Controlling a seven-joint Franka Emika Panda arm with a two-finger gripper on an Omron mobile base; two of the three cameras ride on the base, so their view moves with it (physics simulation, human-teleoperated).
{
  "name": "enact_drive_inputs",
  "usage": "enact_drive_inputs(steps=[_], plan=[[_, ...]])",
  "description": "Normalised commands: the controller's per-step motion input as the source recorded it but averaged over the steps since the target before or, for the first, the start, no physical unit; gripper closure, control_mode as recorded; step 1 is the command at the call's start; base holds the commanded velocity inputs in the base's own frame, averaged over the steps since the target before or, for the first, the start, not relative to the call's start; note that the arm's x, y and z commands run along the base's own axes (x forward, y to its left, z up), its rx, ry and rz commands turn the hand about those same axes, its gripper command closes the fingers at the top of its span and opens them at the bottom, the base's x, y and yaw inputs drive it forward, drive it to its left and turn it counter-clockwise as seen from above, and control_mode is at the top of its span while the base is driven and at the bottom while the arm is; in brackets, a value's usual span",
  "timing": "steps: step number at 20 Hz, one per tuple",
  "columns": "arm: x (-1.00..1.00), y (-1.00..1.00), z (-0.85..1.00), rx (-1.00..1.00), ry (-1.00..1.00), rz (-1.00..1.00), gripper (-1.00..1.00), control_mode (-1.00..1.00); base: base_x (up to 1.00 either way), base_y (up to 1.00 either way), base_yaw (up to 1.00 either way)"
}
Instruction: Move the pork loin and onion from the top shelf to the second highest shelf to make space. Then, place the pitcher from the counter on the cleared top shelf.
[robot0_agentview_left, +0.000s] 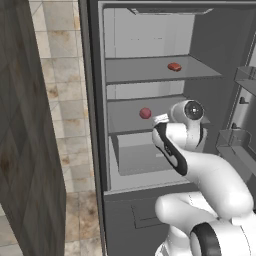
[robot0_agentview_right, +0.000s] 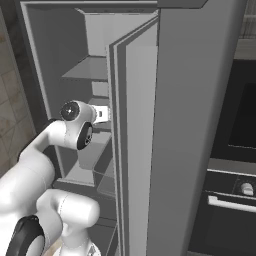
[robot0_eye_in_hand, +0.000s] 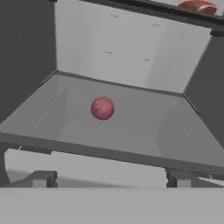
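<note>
The pork loin (robot0_agentview_left: 174, 66) lies right of centre on the top shelf (robot0_agentview_left: 145, 75); in the hand view its red-pink edge (robot0_eye_in_hand: 197, 6) peeks over that shelf's front. The onion (robot0_agentview_left: 145, 113) rests on the second highest shelf (robot0_agentview_left: 122, 122), a little left of centre (robot0_eye_in_hand: 102, 108). My gripper (robot0_eye_in_hand: 109, 179) hovers just in front of this shelf (robot0_eye_in_hand: 131, 131), level with it and apart from the onion. It is open, with fingertips (robot0_eye_in_hand: 41, 178) spread wide and nothing between them. My wrist (robot0_agentview_left: 192, 111) partly hides the hand from the left base view. The pitcher and the counter are out of view.
The open fridge door (robot0_agentview_right: 190, 125) stands close on my right, with door bins (robot0_agentview_left: 235, 137). A grey drawer (robot0_agentview_left: 145, 160) sits below the shelves. A stone-tiled wall (robot0_agentview_left: 25, 125) flanks the left, and a dark oven (robot0_agentview_right: 235, 150) lies beyond the door.
</note>
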Motion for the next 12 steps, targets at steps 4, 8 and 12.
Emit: enact_drive_inputs(steps=[4,8,12], plan=[[-0.17,-0.04,1.00,-0.01,0.04,-0.01,-1.00,-1.00,0.00,0.00,0.00],[-0.23,-0.18,0.89,-0.01,0.02,-0.05,-1.00,-1.00,0.00,0.00,0.00],[-0.01,-0.25,0.64,0.00,0.00,-0.05,-1.00,-1.00,0.00,0.00,0.00]])
